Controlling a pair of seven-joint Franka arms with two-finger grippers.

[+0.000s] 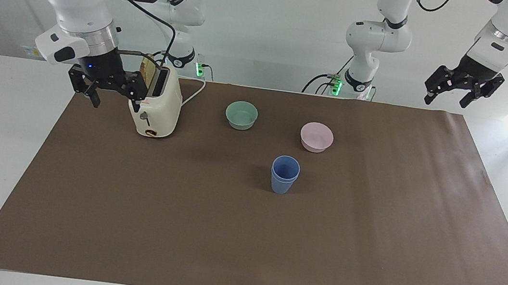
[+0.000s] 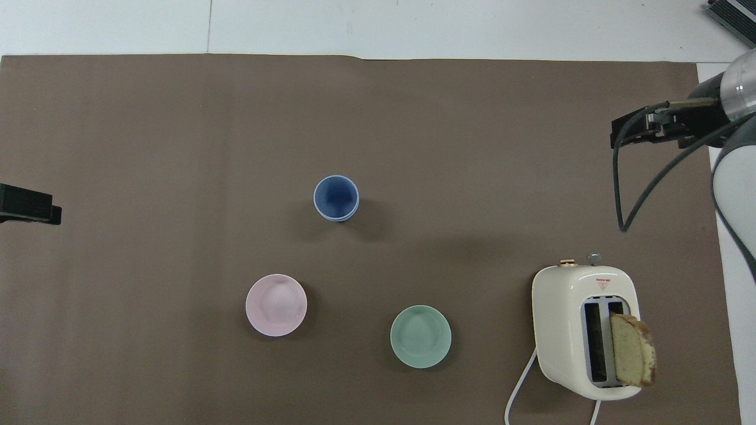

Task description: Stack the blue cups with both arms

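The two blue cups (image 1: 284, 174) stand nested, one inside the other, upright near the middle of the brown mat; they also show in the overhead view (image 2: 336, 198). My right gripper (image 1: 114, 94) is open and empty, raised over the mat's edge at the right arm's end, beside the toaster; it also shows in the overhead view (image 2: 644, 127). My left gripper (image 1: 445, 102) is open and empty, and waits high over the mat's corner at the left arm's end; only its tip (image 2: 26, 203) shows in the overhead view.
A cream toaster (image 1: 156, 109) with a bread slice in one slot stands at the right arm's end (image 2: 582, 330). A mint-green bowl (image 1: 241, 115) and a pink bowl (image 1: 316, 136) sit nearer to the robots than the cups.
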